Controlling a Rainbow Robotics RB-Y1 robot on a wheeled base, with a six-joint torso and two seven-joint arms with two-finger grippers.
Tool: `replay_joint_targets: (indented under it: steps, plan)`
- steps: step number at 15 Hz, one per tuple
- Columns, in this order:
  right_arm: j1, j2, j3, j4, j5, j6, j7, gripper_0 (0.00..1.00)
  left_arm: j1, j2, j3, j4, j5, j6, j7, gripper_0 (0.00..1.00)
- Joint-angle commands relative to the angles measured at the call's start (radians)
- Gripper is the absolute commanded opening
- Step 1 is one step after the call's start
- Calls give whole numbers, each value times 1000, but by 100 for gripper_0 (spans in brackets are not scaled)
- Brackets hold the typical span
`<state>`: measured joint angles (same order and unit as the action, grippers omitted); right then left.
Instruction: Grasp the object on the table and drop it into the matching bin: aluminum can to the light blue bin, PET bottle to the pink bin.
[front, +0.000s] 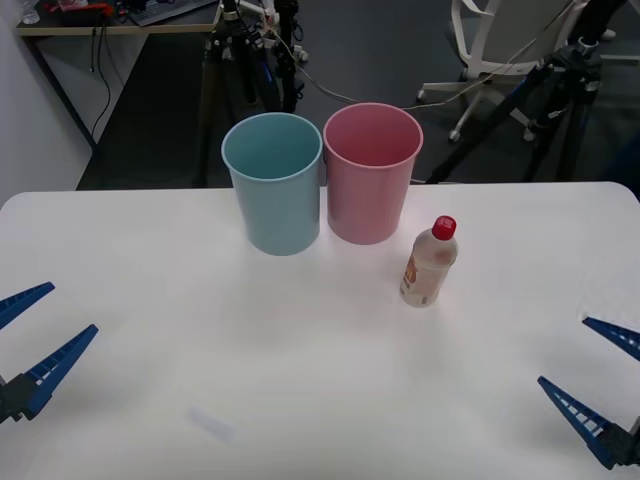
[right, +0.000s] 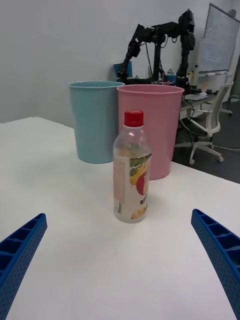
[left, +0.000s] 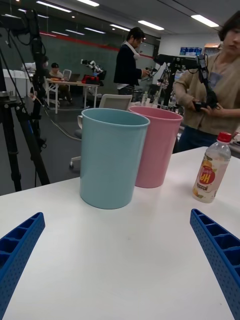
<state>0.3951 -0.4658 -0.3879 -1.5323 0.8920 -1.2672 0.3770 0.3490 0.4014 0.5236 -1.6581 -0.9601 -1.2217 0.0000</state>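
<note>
A small clear PET bottle (front: 430, 262) with a red cap and an orange-and-white label stands upright on the white table (front: 300, 400), just right of and nearer than the pink bin (front: 372, 186). The light blue bin (front: 273, 182) stands touching the pink one on its left. My right gripper (front: 598, 385) is open at the table's near right corner, facing the bottle (right: 131, 167) from a distance, with the pink bin (right: 152, 127) behind it. My left gripper (front: 28, 345) is open at the near left edge, facing the light blue bin (left: 111, 157) and the bottle (left: 211, 168) beyond.
Both bins stand near the table's far edge. Behind the table are black tripods (front: 240, 50) and an office chair (front: 500, 50) on the dark floor. White tabletop stretches between my grippers and the bins.
</note>
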Motion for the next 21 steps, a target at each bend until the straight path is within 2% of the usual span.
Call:
replay_joint_targets:
  steps: [1, 4, 7, 13, 18, 21]
  plan:
    - [-42, -31, 86, 63, -19, 14, 39, 100, 0, 0, 0, 0, 0, 0, 0, 100]
    - [-101, -34, 170, 109, -21, 71, 73, 100, 0, 0, 0, 0, 0, 0, 0, 100]
    - [-190, -51, 247, 201, -74, 127, 189, 100, 0, 0, 0, 0, 0, 0, 0, 100]
    - [-351, -42, 366, 425, -151, 135, 261, 100, 0, 0, 0, 0, 0, 0, 0, 100]
    - [-461, 4, 374, 548, -150, 140, 295, 100, 0, 0, 0, 0, 0, 0, 0, 100]
    - [-496, 23, 382, 555, -150, 195, 310, 100, 0, 0, 0, 0, 0, 0, 0, 100]
